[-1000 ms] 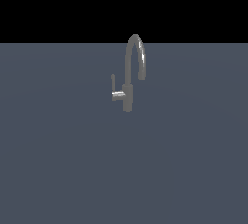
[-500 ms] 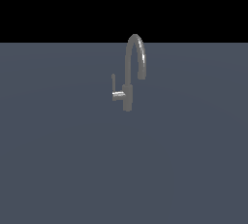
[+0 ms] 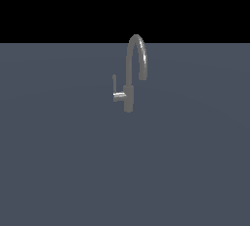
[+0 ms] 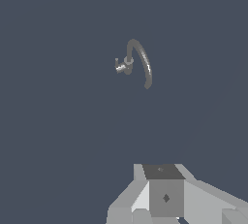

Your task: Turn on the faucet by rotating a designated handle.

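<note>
Stood upright on a flat slate-grey surface [image 3: 68, 171], the faucet [image 3: 131, 73], a little toward the exterior view's right of centre. Rose from a short cylindrical body into a tall arched spout, curling over and ending pointed down on the exterior view's right. Jutted from the body toward the exterior view's left, the handle [image 3: 117, 92]: a short horizontal stub, then a thin rod pointing straight up. Touched by nothing.

Seen from above in the wrist view, same faucet [image 4: 138, 63], spout sweeping in an arc, handle [image 4: 120, 66] a small bright stub beside the body. Showed only as a blocky grey-and-white housing at the edge of that picture, the gripper [image 4: 164, 196]; well apart from the faucet, with bare floor between. Fingers out of frame, so impossible to tell whether apart or together. Not visible at all in the exterior view.

No containers anywhere. Stretched plain and uniform in every direction, that grey surface; above its far edge, flat black background [image 3: 125, 5].
</note>
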